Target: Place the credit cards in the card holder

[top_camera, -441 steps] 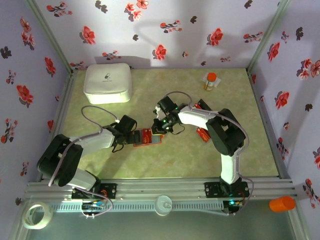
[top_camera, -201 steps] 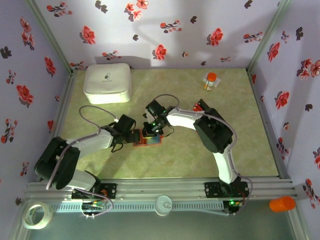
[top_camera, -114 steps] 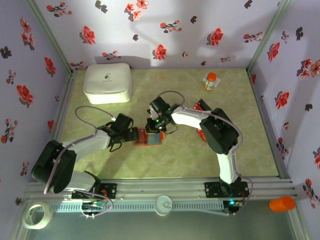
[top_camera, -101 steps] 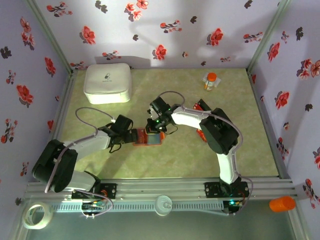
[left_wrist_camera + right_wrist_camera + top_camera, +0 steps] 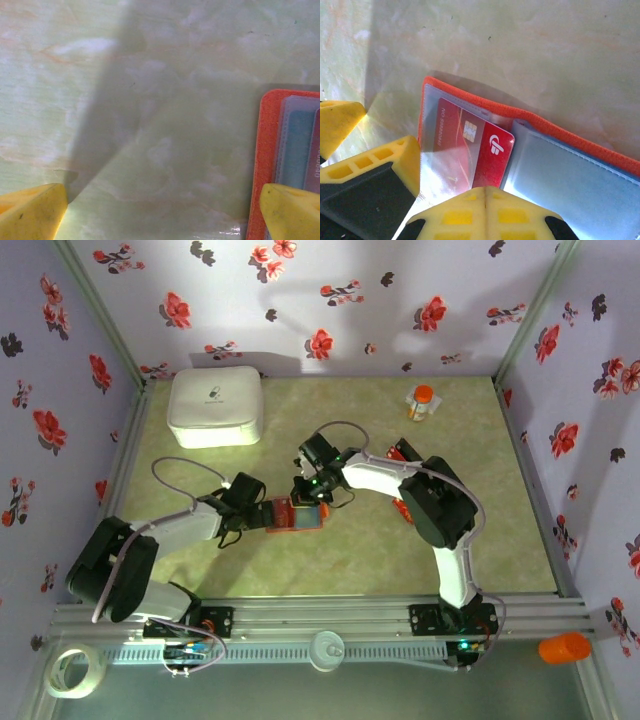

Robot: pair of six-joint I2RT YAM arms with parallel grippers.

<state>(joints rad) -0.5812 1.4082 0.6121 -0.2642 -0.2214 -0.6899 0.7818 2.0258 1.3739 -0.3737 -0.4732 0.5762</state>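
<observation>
Closely | right wrist: chip on red card (image 5: 475, 150) | left wrist: card holder (image 5: 266, 150) edge

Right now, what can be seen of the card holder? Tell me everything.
The card holder lies open and flat on the green table, about mid-table. Its cover is orange-red and soft-looking, with rounded corners; inside are clear, blue-grey plastic pockets. A red card with a chip sits in one pocket. The open left gripper has a fingertip over one edge, and the shut right gripper sits over the card's end.
</observation>
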